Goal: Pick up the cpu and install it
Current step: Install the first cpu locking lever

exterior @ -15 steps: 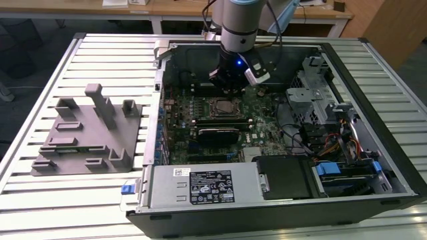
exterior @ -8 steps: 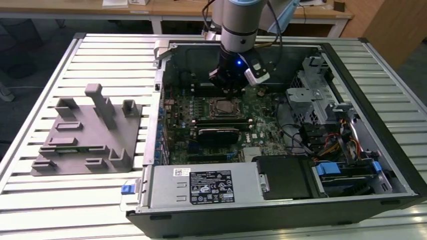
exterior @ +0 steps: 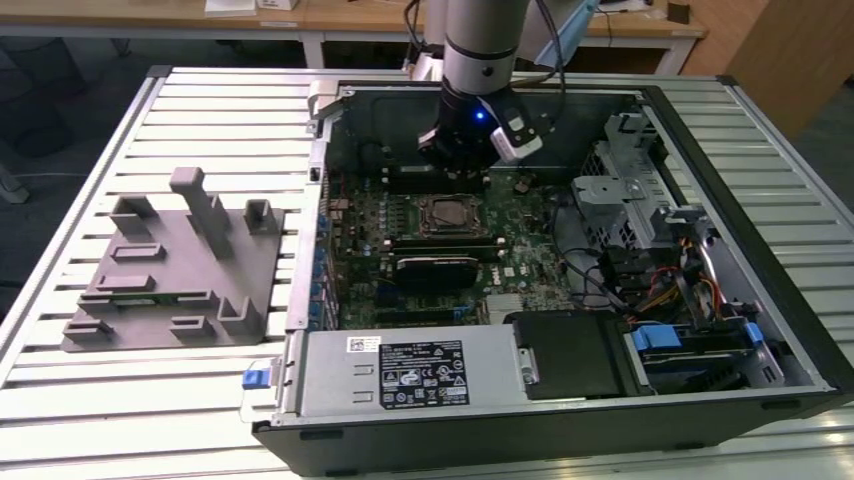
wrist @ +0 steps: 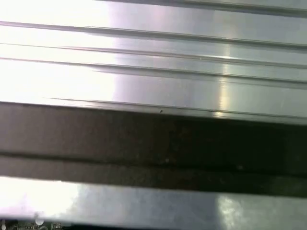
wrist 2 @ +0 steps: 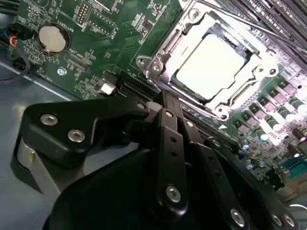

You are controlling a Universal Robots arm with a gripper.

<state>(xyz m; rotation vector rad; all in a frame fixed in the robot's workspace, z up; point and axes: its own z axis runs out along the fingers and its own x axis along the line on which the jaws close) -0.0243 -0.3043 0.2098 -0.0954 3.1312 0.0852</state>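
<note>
- Over the motherboard point(exterior: 441, 240), inside the open computer case point(exterior: 747, 150), my gripper point(wrist 2: 168, 98) hangs with jaws together, holding nothing.
- Cpu point(wrist 2: 208, 64) lies seated flat within the socket frame point(wrist 2: 153, 64), beside my fingertips, so its installation appears done.

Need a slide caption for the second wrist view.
Gripper poised beside the motherboard socket, silvery cpu already seated inside.

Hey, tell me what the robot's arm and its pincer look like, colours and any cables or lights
In the exterior view the arm is a smooth silver-grey tube ending in a black wrist with a small blue light, a pale module clipped beside it and dark cables looping off. In the second wrist view the pincer is matte black, built of flat linkage bars joined by round silver screws, tapering to narrow tips.
</note>
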